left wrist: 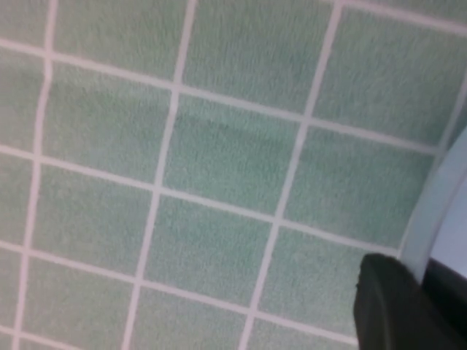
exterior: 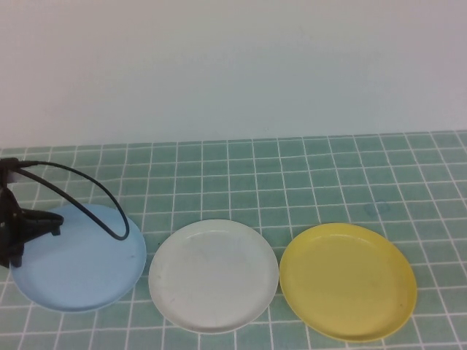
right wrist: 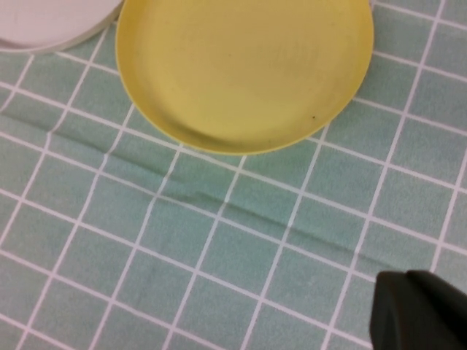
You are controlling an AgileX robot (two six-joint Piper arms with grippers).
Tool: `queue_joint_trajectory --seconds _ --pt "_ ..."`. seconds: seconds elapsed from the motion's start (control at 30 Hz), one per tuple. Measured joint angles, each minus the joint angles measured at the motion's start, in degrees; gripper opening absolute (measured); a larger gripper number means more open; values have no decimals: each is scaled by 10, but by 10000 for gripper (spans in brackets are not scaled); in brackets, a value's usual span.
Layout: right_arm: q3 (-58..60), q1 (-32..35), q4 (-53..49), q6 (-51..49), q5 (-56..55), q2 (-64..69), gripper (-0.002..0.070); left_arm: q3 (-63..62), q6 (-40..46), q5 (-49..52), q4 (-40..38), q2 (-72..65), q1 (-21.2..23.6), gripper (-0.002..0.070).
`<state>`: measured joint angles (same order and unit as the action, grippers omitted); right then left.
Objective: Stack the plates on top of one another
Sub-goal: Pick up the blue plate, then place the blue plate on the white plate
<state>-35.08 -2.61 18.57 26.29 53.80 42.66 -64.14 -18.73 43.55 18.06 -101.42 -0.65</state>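
Observation:
Three plates lie side by side on the green tiled cloth: a light blue plate (exterior: 80,262) on the left, a white plate (exterior: 213,275) in the middle and a yellow plate (exterior: 348,281) on the right. My left gripper (exterior: 14,244) sits at the blue plate's left edge. In the left wrist view the left gripper (left wrist: 425,273) is shut on the blue plate's rim (left wrist: 438,204), one finger on each side. The right gripper (right wrist: 419,284) is out of the high view. It is shut and empty above bare cloth near the yellow plate (right wrist: 244,65). The white plate's edge (right wrist: 51,18) also shows there.
A black cable (exterior: 95,197) from the left arm loops over the far part of the blue plate. The green tiled cloth (exterior: 292,175) runs back to a white wall (exterior: 233,65). A crease in the cloth (right wrist: 219,204) runs beside the yellow plate.

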Motion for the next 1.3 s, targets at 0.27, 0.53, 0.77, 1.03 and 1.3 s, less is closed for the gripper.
queue_joint_trajectory --seconds 0.27,0.53,0.77,1.03,1.3 --pt "-1 0 0 0 -4 0 -2 -31 3 8 -7 32 0 5" --pt "-1 0 0 0 -24 0 -2 -55 111 8 -129 57 0 5" --pt "-1 0 1 0 -45 0 -2 -80 203 24 -257 58 0 5" --pt "-1 0 6 1 -66 0 -2 -83 338 33 -422 54 -70 5" --pt "-1 0 32 2 -69 0 -2 -83 336 24 -400 10 -139 25"
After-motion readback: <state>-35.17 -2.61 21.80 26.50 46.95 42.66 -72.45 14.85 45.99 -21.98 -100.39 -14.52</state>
